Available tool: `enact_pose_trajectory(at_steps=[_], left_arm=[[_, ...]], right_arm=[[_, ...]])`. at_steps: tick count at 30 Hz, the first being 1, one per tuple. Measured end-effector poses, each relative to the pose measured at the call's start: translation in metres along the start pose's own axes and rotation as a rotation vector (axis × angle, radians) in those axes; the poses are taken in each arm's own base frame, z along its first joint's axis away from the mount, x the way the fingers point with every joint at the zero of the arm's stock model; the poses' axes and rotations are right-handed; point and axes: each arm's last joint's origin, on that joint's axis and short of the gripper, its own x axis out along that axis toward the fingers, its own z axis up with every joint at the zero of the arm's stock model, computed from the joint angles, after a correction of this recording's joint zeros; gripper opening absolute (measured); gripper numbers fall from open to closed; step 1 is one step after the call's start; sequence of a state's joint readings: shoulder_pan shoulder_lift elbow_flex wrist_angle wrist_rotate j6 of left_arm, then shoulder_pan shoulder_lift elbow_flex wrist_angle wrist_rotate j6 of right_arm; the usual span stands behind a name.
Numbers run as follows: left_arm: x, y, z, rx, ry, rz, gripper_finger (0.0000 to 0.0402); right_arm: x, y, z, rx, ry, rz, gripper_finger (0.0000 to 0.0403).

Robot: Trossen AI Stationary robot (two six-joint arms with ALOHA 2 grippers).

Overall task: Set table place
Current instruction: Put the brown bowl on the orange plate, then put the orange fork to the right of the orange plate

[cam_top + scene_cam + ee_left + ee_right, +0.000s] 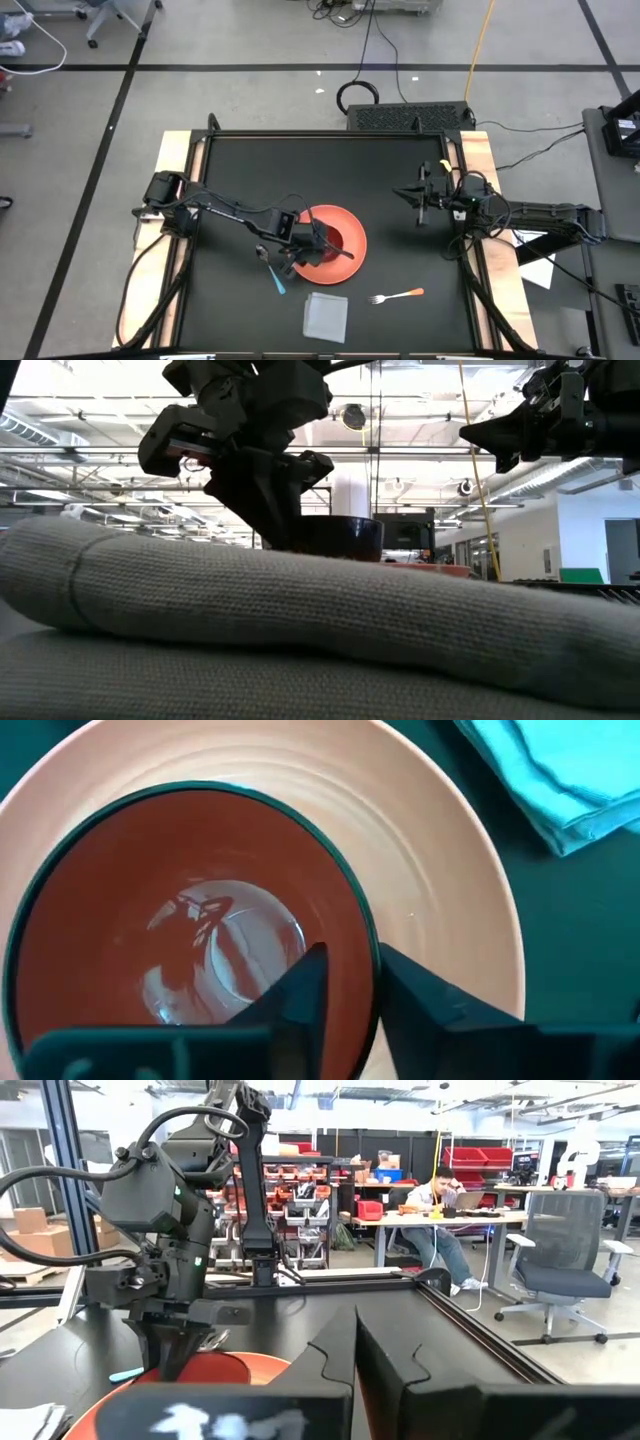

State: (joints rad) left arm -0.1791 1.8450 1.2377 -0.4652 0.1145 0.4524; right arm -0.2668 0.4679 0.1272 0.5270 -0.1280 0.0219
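A dark-rimmed bowl (328, 238) with a red-brown inside (180, 920) is over the orange plate (352, 262) in the middle of the black table (250, 170). My left gripper (318, 243) is shut on the bowl; in the low view (270, 490) it comes down from above. A folded cloth in front hides the bowl's base, so I cannot tell whether it rests on the plate (440, 850). My right gripper (421, 212) waits shut and empty above the table's right side; its shut fingers show in its own wrist view (357, 1335). My left gripper holds the bowl by its rim (372, 960), one finger (305, 985) inside the bowl and one (420, 995) outside. The fingers come from above, pointing down. The bowl stays upright and level over the plate.
A folded grey napkin (326, 315) lies near the table's front edge; it fills the low view's foreground (300, 620). A fork with an orange handle (396, 296) lies to its right. A blue utensil (275, 277) lies left of the plate. A person sits at a desk beyond the table (440, 1200).
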Motion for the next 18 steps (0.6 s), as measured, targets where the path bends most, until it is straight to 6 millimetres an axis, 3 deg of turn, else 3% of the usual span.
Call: enact_pose_trajectory(at_steps=[8,18], left_arm=[[0.0,0.001,0.001,0.023,0.009,0.036,0.0161],[-0.025,-0.009,0.037,0.046,-0.019,0.019,0.0199]], right_arm=[[0.0,0.0,0.0,0.0,0.0,0.001,0.0],[0.0,0.0,0.0,0.0,0.001,0.0,0.0]])
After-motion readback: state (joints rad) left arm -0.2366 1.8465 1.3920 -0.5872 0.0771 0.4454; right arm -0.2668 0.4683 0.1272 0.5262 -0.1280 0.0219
